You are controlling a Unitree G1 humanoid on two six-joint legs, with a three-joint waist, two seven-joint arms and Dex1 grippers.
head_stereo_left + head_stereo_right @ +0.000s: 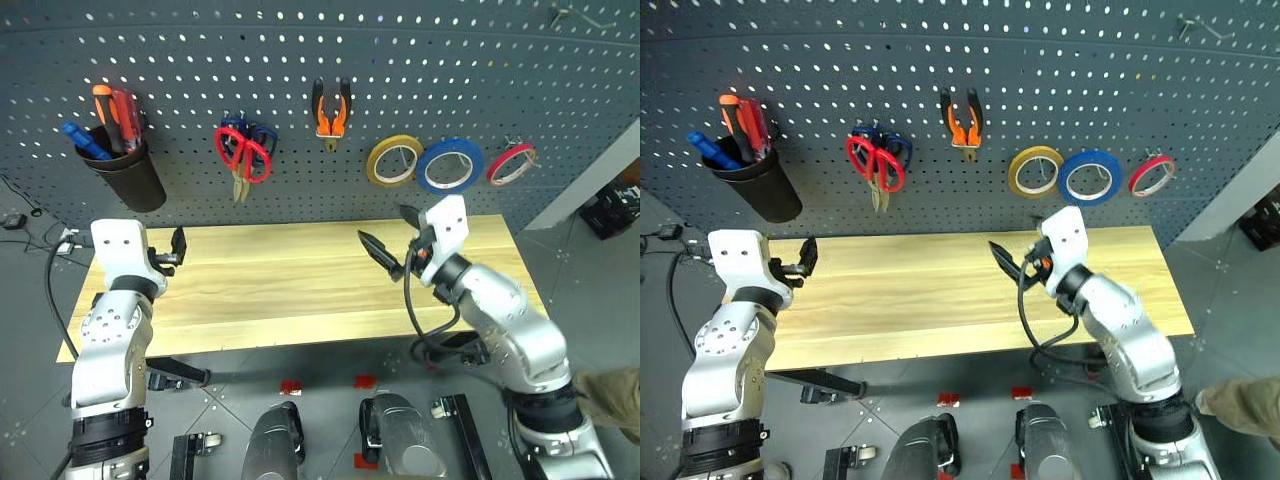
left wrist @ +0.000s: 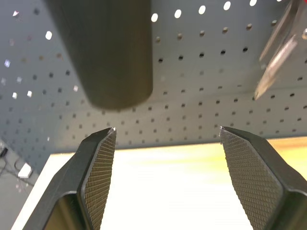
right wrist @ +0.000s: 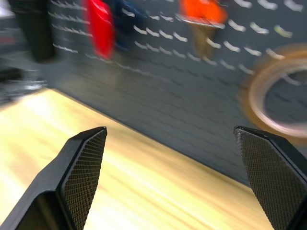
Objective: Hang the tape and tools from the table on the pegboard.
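Observation:
The blue tape (image 1: 450,165) hangs on the dark grey pegboard (image 1: 300,60) between a yellow ring (image 1: 394,160) and a red ring (image 1: 511,163). Orange-and-black pliers (image 1: 331,112) and red-handled scissors (image 1: 244,155) hang further left. The red-handled screwdriver (image 1: 124,112) stands in a black cup (image 1: 125,170). My left gripper (image 1: 178,247) is open, level over the left end of the wooden table (image 1: 290,285), below that cup (image 2: 112,52). My right gripper (image 1: 392,236) is open over the table's right half, with nothing between its fingers (image 3: 81,167).
Dark blue scissors (image 1: 262,135) hang behind the red ones. The cup also holds a blue-handled tool (image 1: 82,140) and an orange-handled one (image 1: 102,105). A black box (image 1: 612,210) sits on the floor at the right. Cables (image 1: 40,235) lie at the left.

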